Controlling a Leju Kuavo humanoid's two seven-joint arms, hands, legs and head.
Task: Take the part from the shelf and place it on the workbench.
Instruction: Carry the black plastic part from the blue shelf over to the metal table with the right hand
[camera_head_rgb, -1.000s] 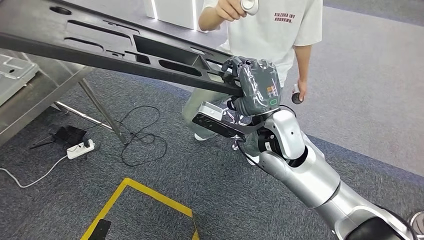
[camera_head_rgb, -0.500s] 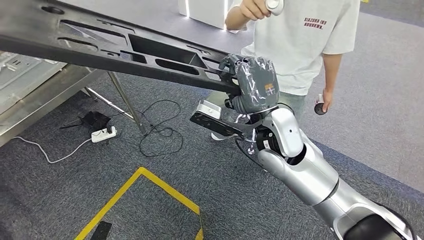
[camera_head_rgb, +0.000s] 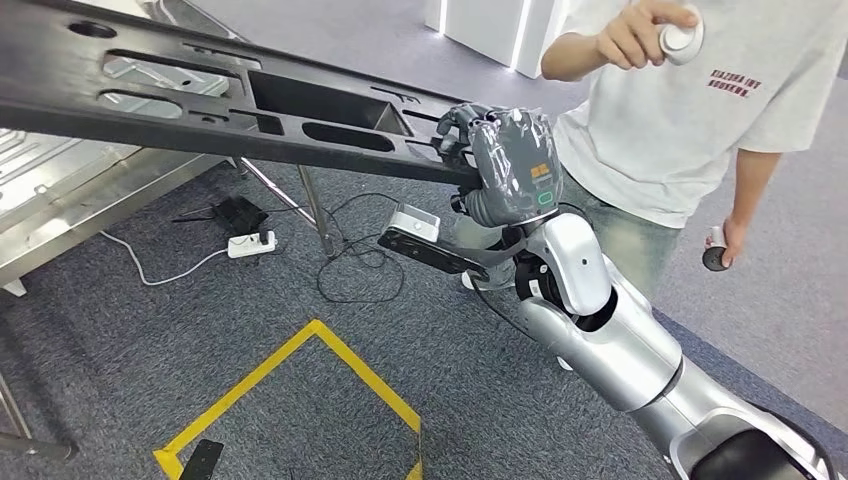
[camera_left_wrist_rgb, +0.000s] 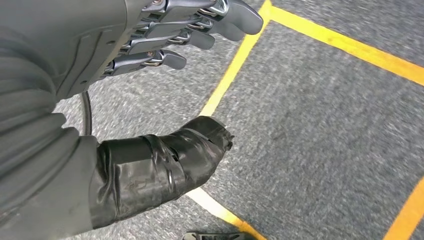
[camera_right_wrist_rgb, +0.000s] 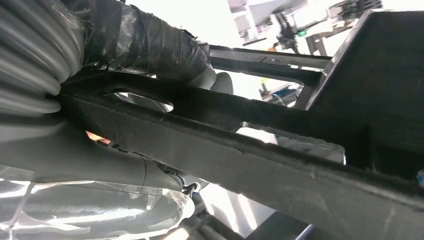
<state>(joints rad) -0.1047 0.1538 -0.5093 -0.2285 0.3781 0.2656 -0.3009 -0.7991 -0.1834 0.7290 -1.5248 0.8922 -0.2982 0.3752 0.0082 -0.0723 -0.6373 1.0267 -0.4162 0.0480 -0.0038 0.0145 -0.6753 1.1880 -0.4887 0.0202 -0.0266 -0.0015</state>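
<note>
My right robot hand (camera_head_rgb: 512, 160) grips one end of the part (camera_head_rgb: 230, 100), which stretches away from it, off the shelf. My left robot hand (camera_left_wrist_rgb: 165, 35) hangs empty, fingers apart. Setting it on the tabletop (camera_head_rgb: 70, 200) remains.

Grey carpet floor (camera_head_rgb: 150, 340) bears yellow tape (camera_head_rgb: 300, 370) and power strip (camera_head_rgb: 250, 243).
</note>
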